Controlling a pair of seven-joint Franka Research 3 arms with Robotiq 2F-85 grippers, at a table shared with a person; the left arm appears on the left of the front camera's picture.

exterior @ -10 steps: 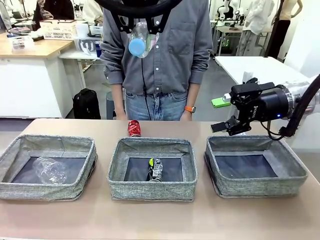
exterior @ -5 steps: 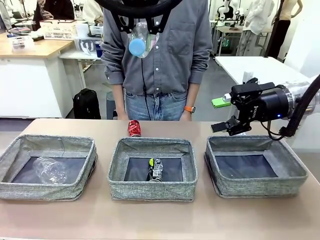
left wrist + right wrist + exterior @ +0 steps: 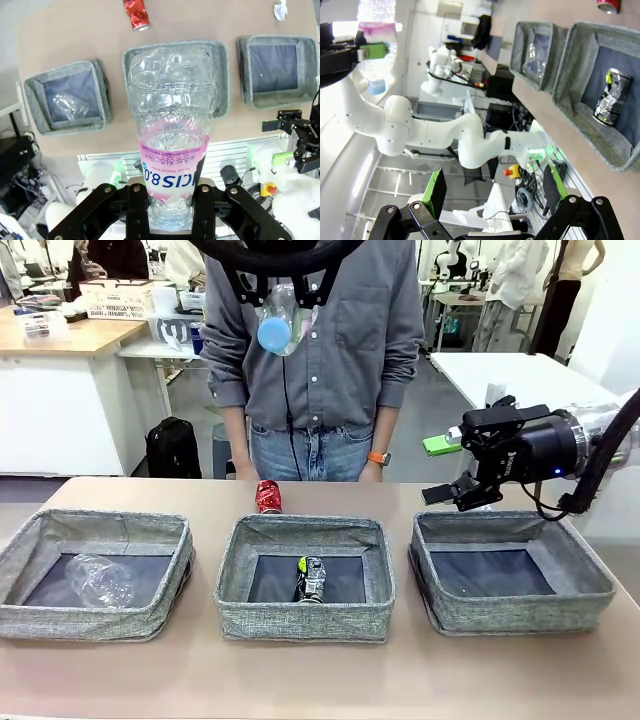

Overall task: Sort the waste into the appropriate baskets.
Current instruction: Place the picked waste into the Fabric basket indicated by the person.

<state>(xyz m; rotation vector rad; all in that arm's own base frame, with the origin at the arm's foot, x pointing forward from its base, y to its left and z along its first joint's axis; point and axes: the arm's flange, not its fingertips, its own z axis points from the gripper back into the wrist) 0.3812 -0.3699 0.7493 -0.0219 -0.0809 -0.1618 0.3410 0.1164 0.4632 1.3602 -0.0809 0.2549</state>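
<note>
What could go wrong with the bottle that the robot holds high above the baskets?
1. The left gripper holds the pink-labelled bottle high above the table. Released from there, it may bounce out of a basket or miss.
2. In the left wrist view it seems to hang over the middle basket, which holds a dark can, not the left basket with the crushed clear bottle. A straight drop would likely mis-sort it.

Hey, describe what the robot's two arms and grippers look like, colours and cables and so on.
Both arms are white with rounded, jointed segments, as the left arm shows. The right gripper is black and boxy, its two fingers lined with bright green pads; a thick black cable loops behind it. The left gripper has the same black linkage fingers with visible bolts.
</note>
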